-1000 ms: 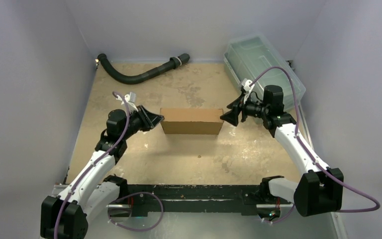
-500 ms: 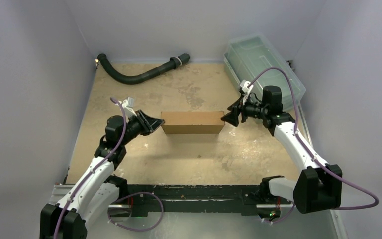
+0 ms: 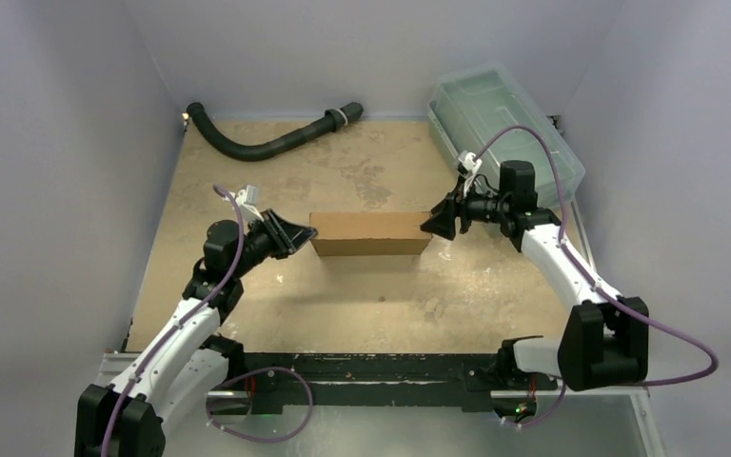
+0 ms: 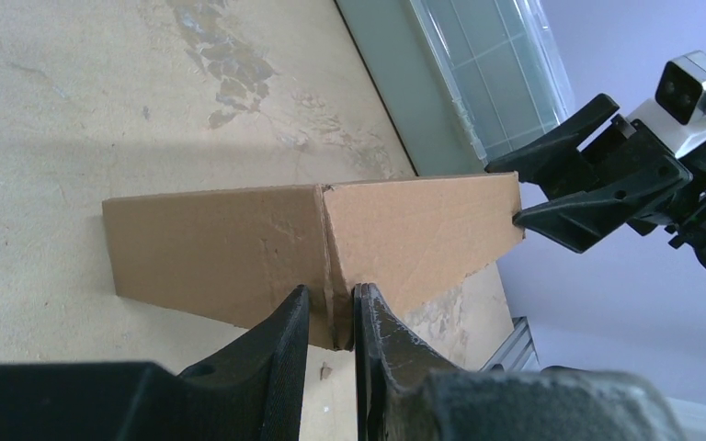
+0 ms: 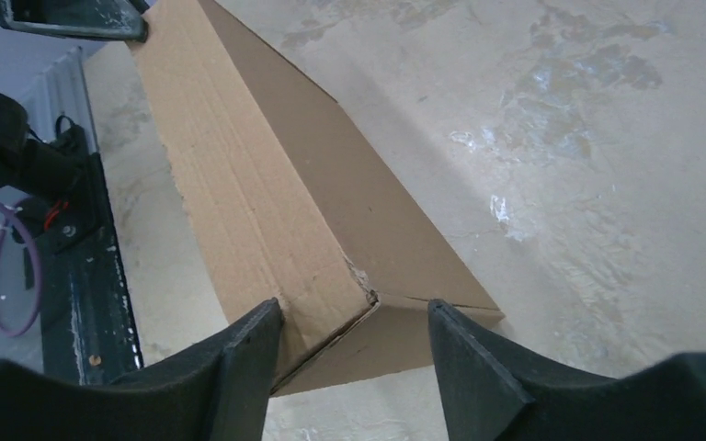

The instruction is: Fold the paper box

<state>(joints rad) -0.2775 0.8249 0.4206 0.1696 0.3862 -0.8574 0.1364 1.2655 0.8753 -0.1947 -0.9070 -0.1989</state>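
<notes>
The paper box [image 3: 369, 233] is a closed, plain brown cardboard block held up above the tan table between my two arms. My left gripper [image 3: 301, 238] is at its left end. In the left wrist view the fingers [image 4: 290, 322] stand narrow, pinching the box's [image 4: 239, 248] end corner edge; left gripper [image 4: 331, 296] shut on it. My right gripper [image 3: 432, 224] is at the right end. In the right wrist view it [image 5: 356, 308] is open wide, straddling the box's [image 5: 239, 184] end corner, with a gap beside the right finger [image 5: 464, 340].
A clear greenish plastic lidded bin [image 3: 500, 124] stands at the back right, just behind my right arm. A black corrugated hose [image 3: 266, 145] lies along the back left. Grey walls close in on three sides. The black base rail [image 3: 371, 367] runs along the near edge.
The left arm has drawn slightly nearer and the box has shifted a little to the right. The right gripper has narrowed slightly round the box's end.
</notes>
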